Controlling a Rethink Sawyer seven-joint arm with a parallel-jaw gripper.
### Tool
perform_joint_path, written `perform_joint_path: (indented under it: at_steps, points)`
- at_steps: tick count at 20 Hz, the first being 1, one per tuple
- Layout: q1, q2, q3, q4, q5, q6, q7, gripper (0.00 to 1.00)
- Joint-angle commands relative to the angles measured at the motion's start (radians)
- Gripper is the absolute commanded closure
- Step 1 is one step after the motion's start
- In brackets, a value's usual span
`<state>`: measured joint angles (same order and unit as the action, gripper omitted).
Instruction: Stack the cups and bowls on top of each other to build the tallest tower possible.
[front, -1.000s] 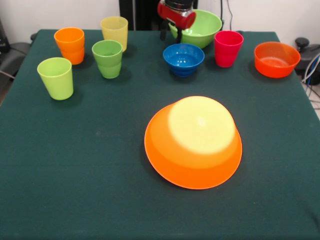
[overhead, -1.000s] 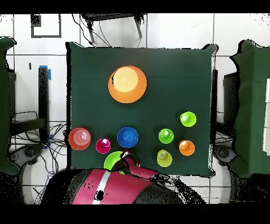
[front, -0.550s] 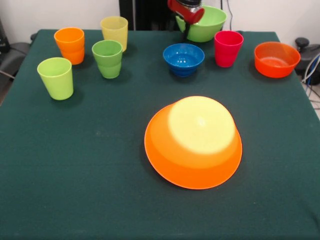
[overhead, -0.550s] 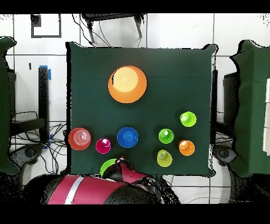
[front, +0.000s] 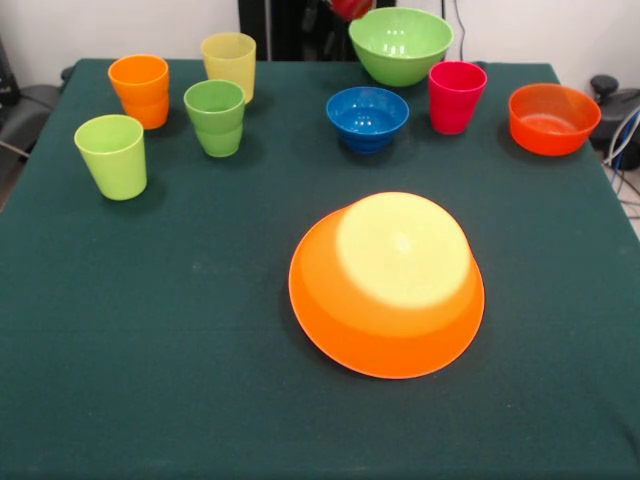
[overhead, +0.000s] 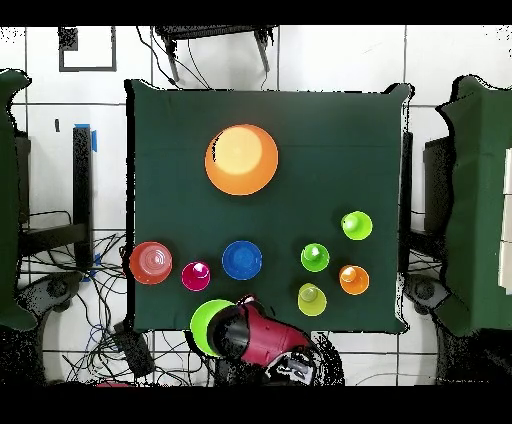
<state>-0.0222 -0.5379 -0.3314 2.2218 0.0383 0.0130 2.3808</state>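
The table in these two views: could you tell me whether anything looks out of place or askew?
One thing: the very large orange plastic bowl lies upside down mid-table, unlike the other bowls, which sit upright. The large light green plastic bowl sits at the table edge by the robot, partly under the arm in the overhead view. Nothing looks spilled or damaged.

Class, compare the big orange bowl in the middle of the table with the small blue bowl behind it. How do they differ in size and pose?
The orange bowl is far wider than the blue bowl. The orange bowl lies upside down, its pale base facing up, while the blue bowl stands upright with its hollow open. The orange bowl sits alone mid-table; the blue bowl sits in the row beside the red-pink cup. Both are round, glossy plastic.
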Motion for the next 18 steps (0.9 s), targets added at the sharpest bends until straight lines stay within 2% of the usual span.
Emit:
perform_joint_path:
  at_steps: [1, 4, 10, 18]
  points:
    - [0.002, -0.024, -0.002, -0.182, -0.078, 0.118, -0.064, 0.00]
    - [-0.006, -0.031, 0.031, -0.166, -0.080, 0.126, -0.023, 0.00]
    - [0.040, -0.025, 0.070, -0.124, -0.031, 0.105, 0.070, 0.00]
    - [0.061, -0.121, 0.084, -0.144, -0.008, 0.305, 0.051, 0.00]
